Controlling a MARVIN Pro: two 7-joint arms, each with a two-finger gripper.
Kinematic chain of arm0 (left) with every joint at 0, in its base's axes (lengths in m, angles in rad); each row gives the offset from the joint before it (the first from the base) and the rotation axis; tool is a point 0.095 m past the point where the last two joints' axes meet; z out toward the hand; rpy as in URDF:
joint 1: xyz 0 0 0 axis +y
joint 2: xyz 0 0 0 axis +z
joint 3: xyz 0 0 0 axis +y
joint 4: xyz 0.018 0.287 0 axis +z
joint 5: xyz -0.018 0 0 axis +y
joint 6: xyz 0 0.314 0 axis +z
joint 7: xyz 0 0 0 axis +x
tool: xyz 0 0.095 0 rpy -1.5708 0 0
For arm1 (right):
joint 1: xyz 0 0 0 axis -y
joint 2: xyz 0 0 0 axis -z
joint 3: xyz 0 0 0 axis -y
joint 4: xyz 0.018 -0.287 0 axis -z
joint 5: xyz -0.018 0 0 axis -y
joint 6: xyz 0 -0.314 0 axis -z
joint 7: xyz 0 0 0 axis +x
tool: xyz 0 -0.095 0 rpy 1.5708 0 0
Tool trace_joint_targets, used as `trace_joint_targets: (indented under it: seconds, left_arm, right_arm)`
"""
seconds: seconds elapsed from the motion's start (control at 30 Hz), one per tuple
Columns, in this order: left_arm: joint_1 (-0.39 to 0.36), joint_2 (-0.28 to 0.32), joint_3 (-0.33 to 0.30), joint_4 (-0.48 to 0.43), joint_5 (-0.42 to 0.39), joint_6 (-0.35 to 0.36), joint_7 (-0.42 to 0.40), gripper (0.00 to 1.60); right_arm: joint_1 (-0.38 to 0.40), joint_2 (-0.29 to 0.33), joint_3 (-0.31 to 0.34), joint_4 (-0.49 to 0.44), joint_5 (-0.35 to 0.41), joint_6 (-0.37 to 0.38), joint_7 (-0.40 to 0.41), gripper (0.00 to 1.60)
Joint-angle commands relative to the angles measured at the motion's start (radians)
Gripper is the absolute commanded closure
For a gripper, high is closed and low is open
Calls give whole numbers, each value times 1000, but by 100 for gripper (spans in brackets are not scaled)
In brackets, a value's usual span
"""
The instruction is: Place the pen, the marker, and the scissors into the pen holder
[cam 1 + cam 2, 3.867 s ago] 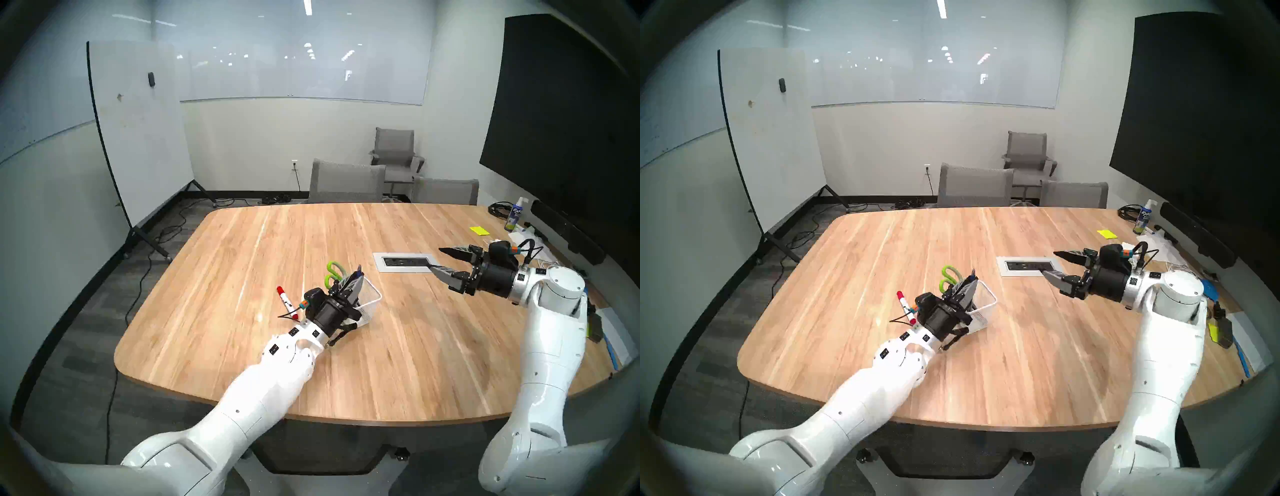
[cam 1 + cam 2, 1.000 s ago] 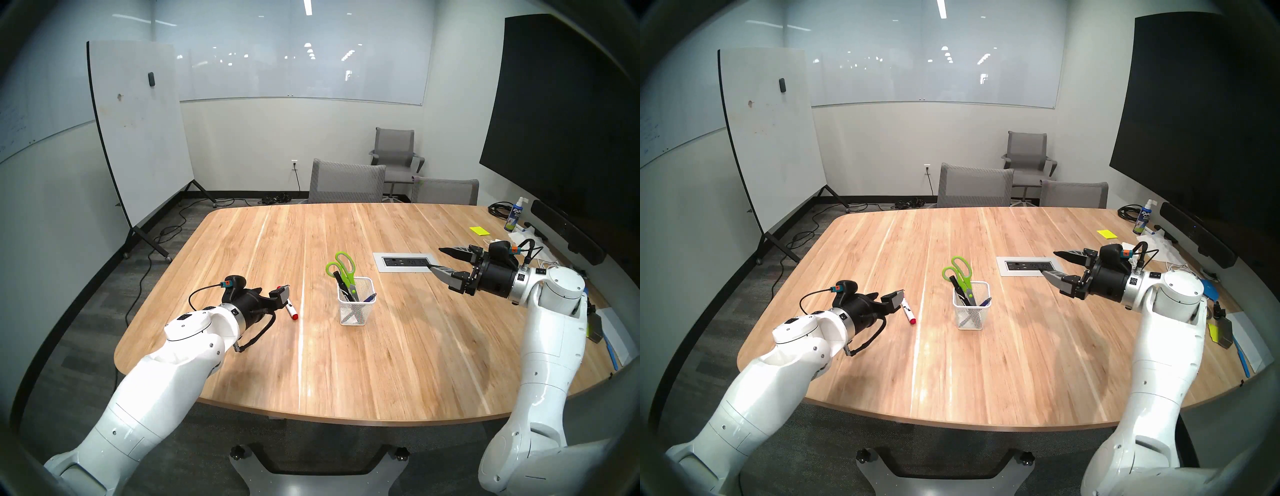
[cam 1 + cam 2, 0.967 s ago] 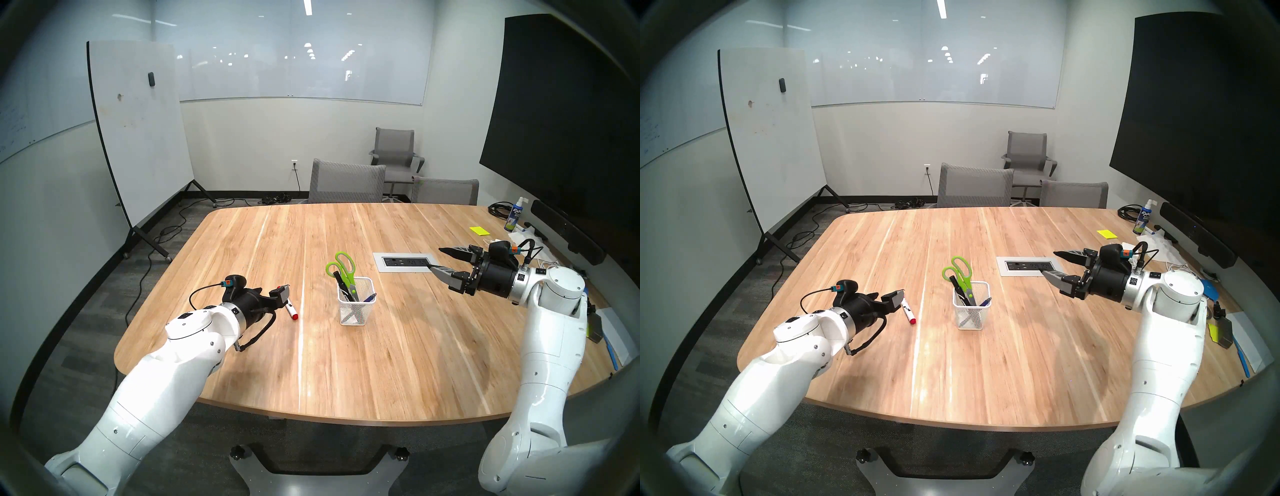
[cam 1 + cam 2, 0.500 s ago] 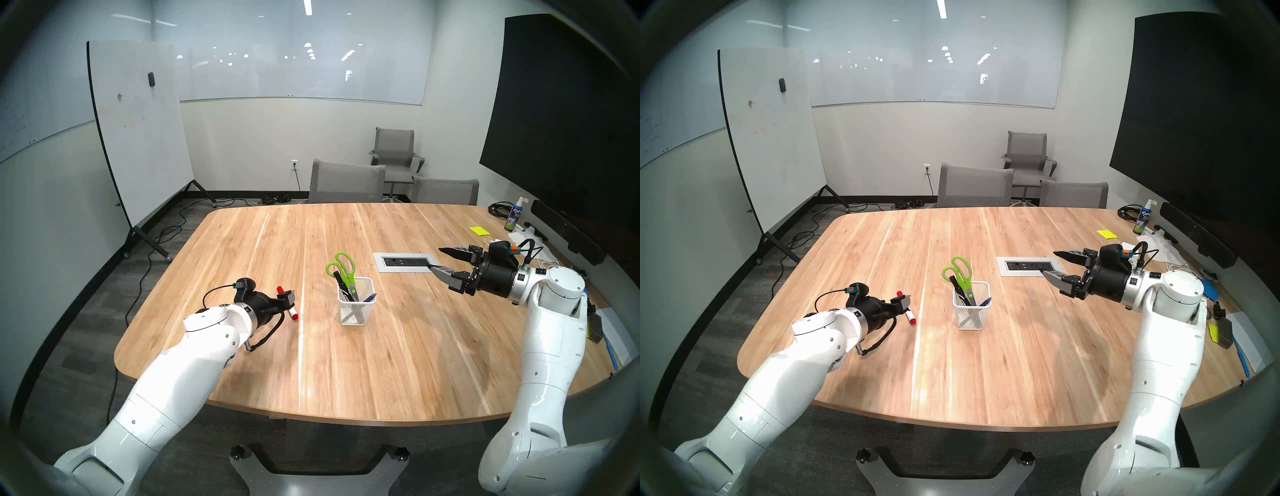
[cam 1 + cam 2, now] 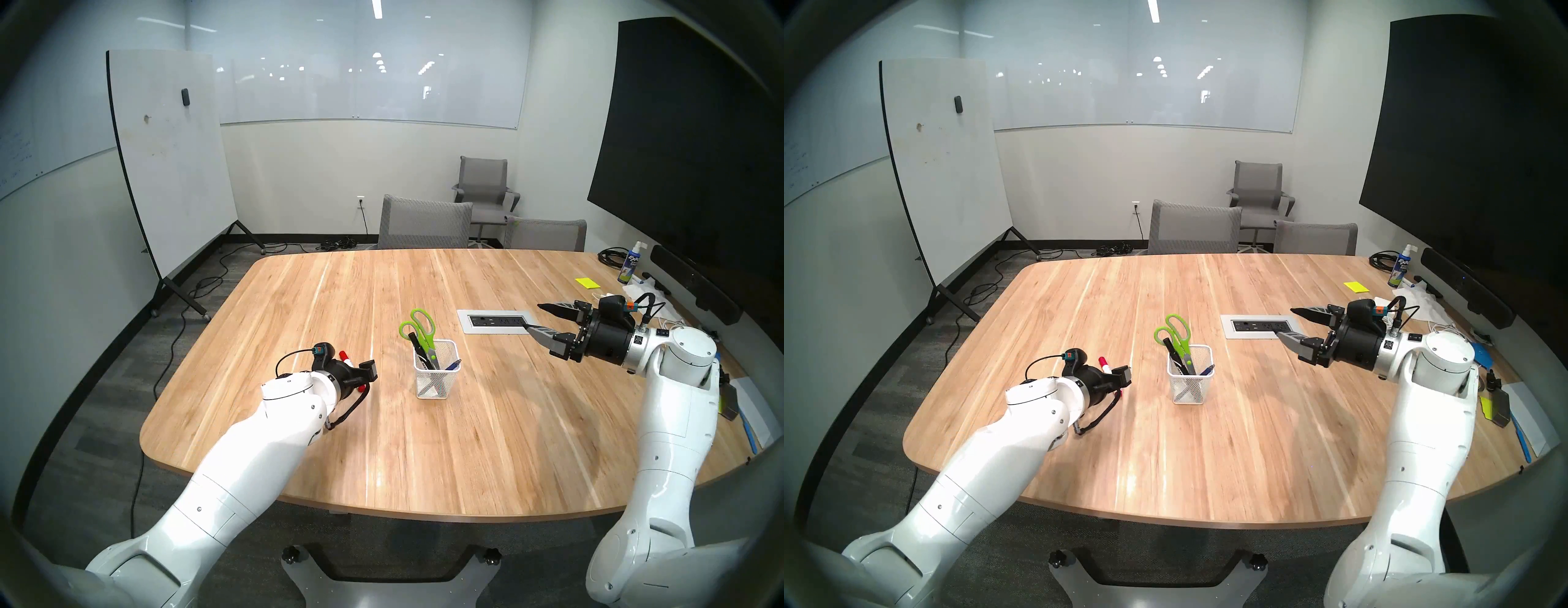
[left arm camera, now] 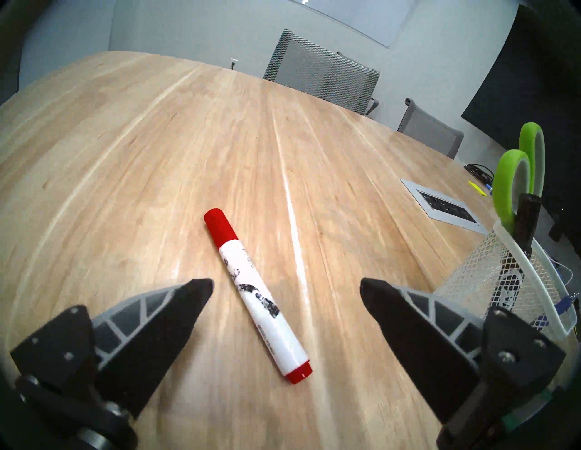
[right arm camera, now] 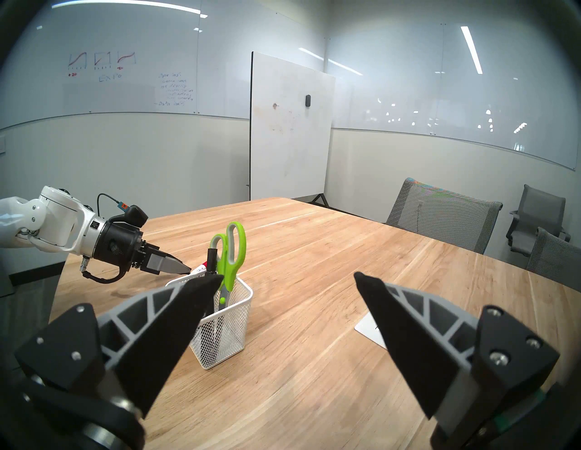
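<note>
Small white wire-mesh pen holder (image 5: 437, 369) upright mid-table; lime-green-handled scissors (image 5: 420, 329), thick black marker (image 5: 418, 346), slim blue pen (image 5: 453, 364) already inside; white marker with red ends (image 6: 256, 290) flat on the wooden table (image 5: 466, 446), nine o'clock of holder; left gripper (image 6: 286, 284) spread wide, straddling it, empty; right gripper (image 5: 535, 316) wide, empty, two o'clock; probably one item left.

We see the left arm reach from the near left, its wrist angled downward, and the left gripper (image 6: 286, 287) has its jaws spread wide (nothing between the fingers (image 6: 176, 309) is gripped). At the far right, the right gripper (image 5: 541, 320) is raised, roughly level, pointing left, jaws apart and empty.
</note>
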Motion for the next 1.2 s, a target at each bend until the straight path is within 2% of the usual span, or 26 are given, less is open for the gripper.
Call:
trace_joint_targets:
  seconds: [0.0,0.27,0.53,0.57,0.6,0.63,0.67,0.97,1.17]
  left_arm:
    - [-50,-56,10,19,13,-3,53,0]
    - [-79,-74,29,92,45,-14,118,0]
    - [-98,-82,40,137,55,-28,122,0]
    - [-99,-84,41,141,54,-25,129,14]
    - [-99,-85,43,146,55,-27,128,63]
    - [-99,-84,44,149,56,-28,126,149]
    - [-97,-83,45,149,55,-26,127,160]
    - [-82,-62,55,153,67,-44,106,160]
    - [-75,-12,80,77,109,-48,82,160]
  right_arm:
    - [14,2,-2,-17,8,0,-1,0]
    - [14,2,-2,-17,8,0,-1,0]
    - [14,2,-2,-17,8,0,-1,0]
    - [14,2,-2,-17,8,0,-1,0]
    - [14,2,-2,-17,8,0,-1,0]
    - [14,2,-2,-17,8,0,-1,0]
    - [14,2,-2,-17,8,0,-1,0]
    - [14,2,-2,-17,8,0,-1,0]
    - [14,2,-2,-17,8,0,-1,0]
